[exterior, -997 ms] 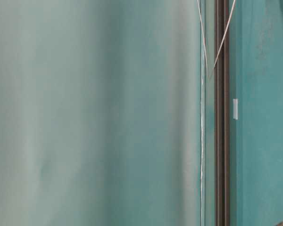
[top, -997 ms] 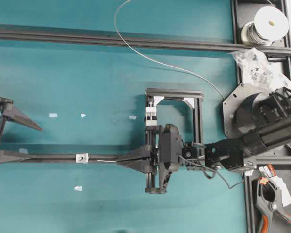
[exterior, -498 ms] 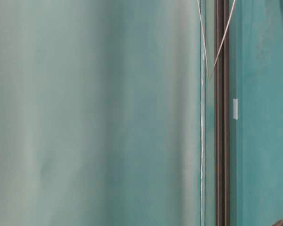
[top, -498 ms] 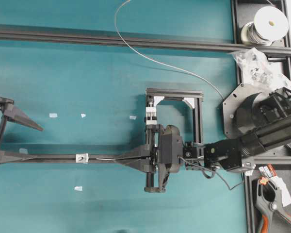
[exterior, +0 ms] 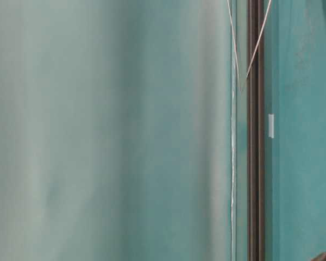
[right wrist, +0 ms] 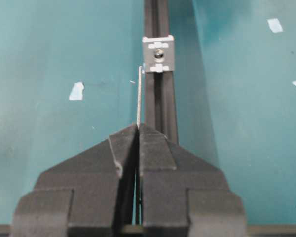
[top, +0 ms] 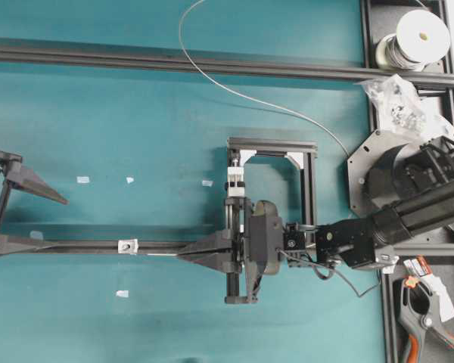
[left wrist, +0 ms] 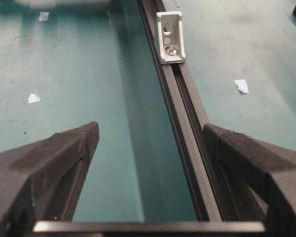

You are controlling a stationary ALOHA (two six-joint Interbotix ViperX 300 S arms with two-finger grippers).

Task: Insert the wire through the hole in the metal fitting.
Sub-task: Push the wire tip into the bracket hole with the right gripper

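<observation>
The right gripper point(right wrist: 138, 129) has crept left along the rail point(right wrist: 160, 106), jaws pinched on the wire point(right wrist: 139, 96); its tip sits just beside the fitting point(right wrist: 159, 53). The left gripper point(left wrist: 150, 140) straddles the rail, jaws wide.

Both arms are matt black throughout. The right arm point(top: 408, 215) is built of boxy black motor blocks joined in line, with a thin black cable point(top: 340, 271) looping loose beneath its wrist. It rises from an angular grey base plate point(top: 363, 170) with small screw holes along the edge. The right gripper point(right wrist: 138, 129) has two wedge-shaped black fingers point(right wrist: 160, 148) with a finely ribbed, printed surface. The left gripper point(left wrist: 148, 136) has matching tapered black fingers point(left wrist: 59, 158), likewise grainy, running on a straight black cross bar point(left wrist: 148, 227). No markings or labels are legible on either arm.
</observation>
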